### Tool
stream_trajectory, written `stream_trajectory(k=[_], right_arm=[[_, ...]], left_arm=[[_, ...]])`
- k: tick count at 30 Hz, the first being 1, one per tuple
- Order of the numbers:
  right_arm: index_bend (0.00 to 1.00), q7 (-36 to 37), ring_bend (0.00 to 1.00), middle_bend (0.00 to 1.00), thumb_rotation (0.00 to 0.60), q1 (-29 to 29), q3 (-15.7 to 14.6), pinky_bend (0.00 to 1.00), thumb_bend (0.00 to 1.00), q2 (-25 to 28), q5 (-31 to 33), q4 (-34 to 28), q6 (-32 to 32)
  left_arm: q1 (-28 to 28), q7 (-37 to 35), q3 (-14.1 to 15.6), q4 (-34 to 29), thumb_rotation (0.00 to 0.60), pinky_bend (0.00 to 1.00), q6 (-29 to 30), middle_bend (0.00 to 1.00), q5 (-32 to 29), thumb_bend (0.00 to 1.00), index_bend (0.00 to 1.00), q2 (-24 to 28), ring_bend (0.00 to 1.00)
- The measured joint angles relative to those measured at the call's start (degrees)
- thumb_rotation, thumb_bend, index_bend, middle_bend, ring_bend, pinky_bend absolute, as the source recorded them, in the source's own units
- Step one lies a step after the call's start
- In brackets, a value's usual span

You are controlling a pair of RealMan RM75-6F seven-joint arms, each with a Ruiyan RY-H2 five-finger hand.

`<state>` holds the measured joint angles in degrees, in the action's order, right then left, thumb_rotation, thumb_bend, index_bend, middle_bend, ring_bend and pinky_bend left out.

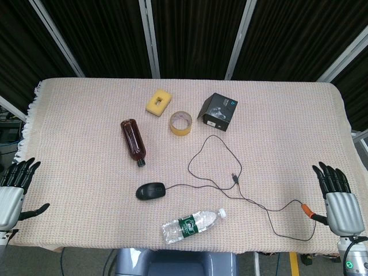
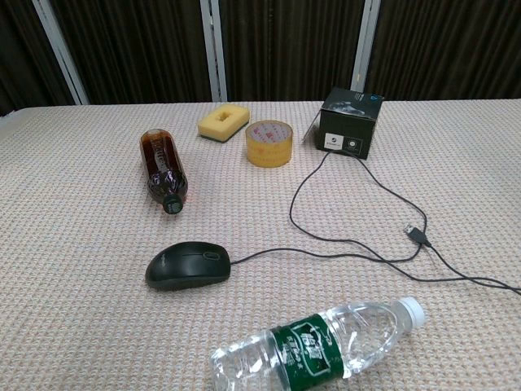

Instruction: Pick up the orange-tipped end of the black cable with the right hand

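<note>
At four o'clock on beige woven tablecloth (image 1: pixel 86 115): thin black cable's orange-tipped end (image 1: pixel 308 211), near right hand (image 1: pixel 336 198), fingers spread, empty; left hand (image 1: pixel 14 192) likewise

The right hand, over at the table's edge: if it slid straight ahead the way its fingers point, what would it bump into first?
Probably nothing. The right hand points up along the table's right side, where only bare tablecloth shows. The orange-tipped cable end lies just beside it, not ahead, though height is hard to judge.
</note>
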<state>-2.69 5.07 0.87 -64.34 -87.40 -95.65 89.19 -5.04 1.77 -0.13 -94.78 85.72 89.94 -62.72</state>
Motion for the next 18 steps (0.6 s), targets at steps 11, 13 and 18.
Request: stream_trajectory(k=[11, 13, 18], right_arm=[[0.0, 0.0, 0.06, 0.1, 0.6, 0.1, 0.9, 0.06, 0.14, 0.0, 0.2, -1.9, -0.7], [0.01, -0.1, 0.19, 0.23, 0.6, 0.5, 1.7, 0.22, 0.14, 0.2, 1.2, -3.2, -1.4], [0.14, -1.0, 0.54, 0.72, 0.6, 2.7, 5.4, 0.57, 0.14, 0.8, 5.9, -7.9, -4.0]], left_arm=[[0.3, -0.5, 0.0, 0.2, 0.6, 0.0, 0.7, 0.0, 0.2, 0.03, 0.0, 0.2, 0.0], [0.3, -0.6, 0.0, 0.3, 0.6, 0.0, 0.6, 0.0, 0.2, 0.04, 0.0, 0.1, 0.0], [0.2, -0.8, 0.1, 0.2, 0.6, 0.0, 0.3, 0.0, 0.2, 0.04, 0.0, 0.1, 0.0]])
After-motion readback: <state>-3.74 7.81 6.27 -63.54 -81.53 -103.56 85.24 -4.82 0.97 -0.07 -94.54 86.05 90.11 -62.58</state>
